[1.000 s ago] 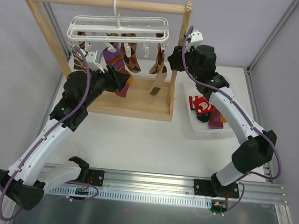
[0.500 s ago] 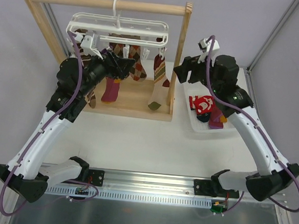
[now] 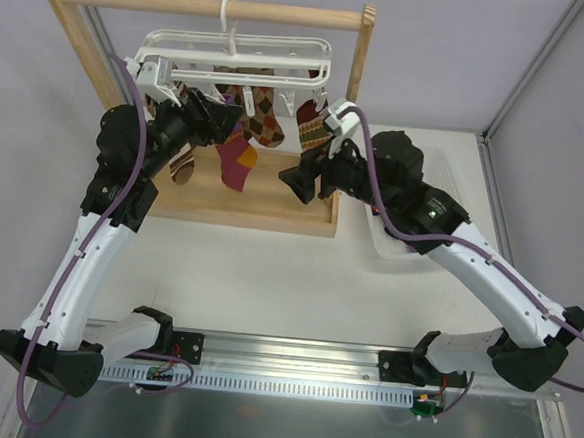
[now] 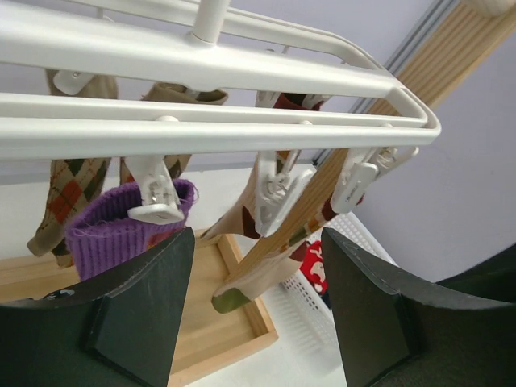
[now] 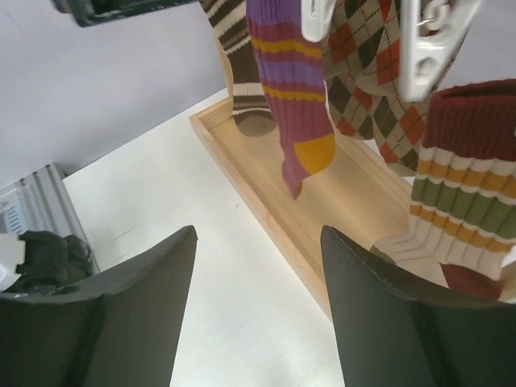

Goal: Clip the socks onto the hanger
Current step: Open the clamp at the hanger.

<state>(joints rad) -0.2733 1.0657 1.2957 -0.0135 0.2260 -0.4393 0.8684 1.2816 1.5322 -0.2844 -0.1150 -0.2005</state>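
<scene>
several socks hang clipped under the hanger (image 3: 294, 45), which hooks over the top bar of the wooden rack (image 3: 361, 53): a brown-white striped sock (image 3: 183, 163) nearest the rack's left post, then the magenta sock (image 3: 238, 163), the argyle sock (image 3: 264, 117), and a maroon-cuffed banded sock (image 3: 313, 132) nearest the right post. the left gripper (image 3: 222, 119) sits inside the rack just under the hanger's rails, jaws spread with nothing between them. the right gripper (image 3: 303, 180) hangs high by the rack's right post, facing the hanging socks, likewise spread and empty. a red sock (image 4: 314, 270) lies in the white basket (image 3: 395, 254) just outside the right post, beneath the right forearm. so the right arm looks the nearer one, but its fingers point away from the basket and would need to swing back and down. the red sock's long axis cannot be made out.
</scene>
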